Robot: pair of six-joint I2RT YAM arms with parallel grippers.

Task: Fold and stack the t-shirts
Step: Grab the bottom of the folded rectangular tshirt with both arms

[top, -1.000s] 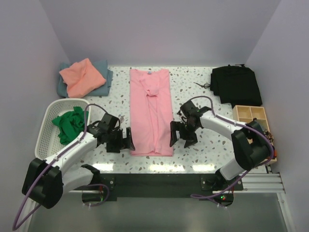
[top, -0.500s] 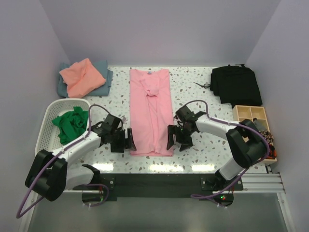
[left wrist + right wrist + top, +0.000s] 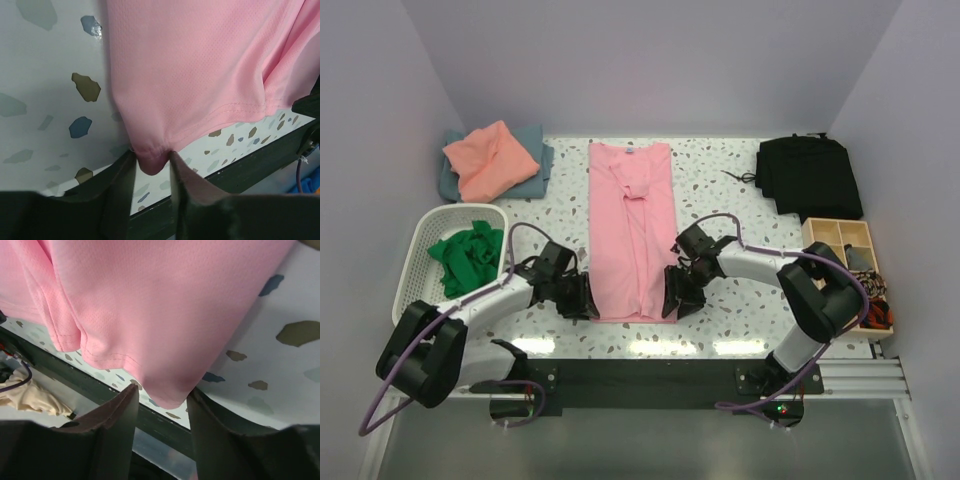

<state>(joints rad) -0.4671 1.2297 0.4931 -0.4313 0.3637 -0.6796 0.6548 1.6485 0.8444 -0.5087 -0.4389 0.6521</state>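
Near hem corners of the pink t-shirt (image 3: 632, 235) are taken so it can be folded. One is pinched by left gripper (image 3: 150, 166); right gripper (image 3: 161, 399) is spread around the other.

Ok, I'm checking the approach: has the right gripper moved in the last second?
Yes. The right gripper has moved left across the table, up to the pink shirt at its near right corner.

Bare speckled terrazzo tabletop (image 3: 565, 200) lies open along both sides of the long folded light pink t-shirt (image 3: 632, 220). From that shirt, a white plastic lattice basket (image 3: 412, 270) blocks 9 o'clock, a heaped salmon-orange t-shirt (image 3: 490, 160) 10 o'clock, folded black cloth (image 3: 810, 178) 2 o'clock, and a wooden compartment box (image 3: 840, 238) 3 o'clock.
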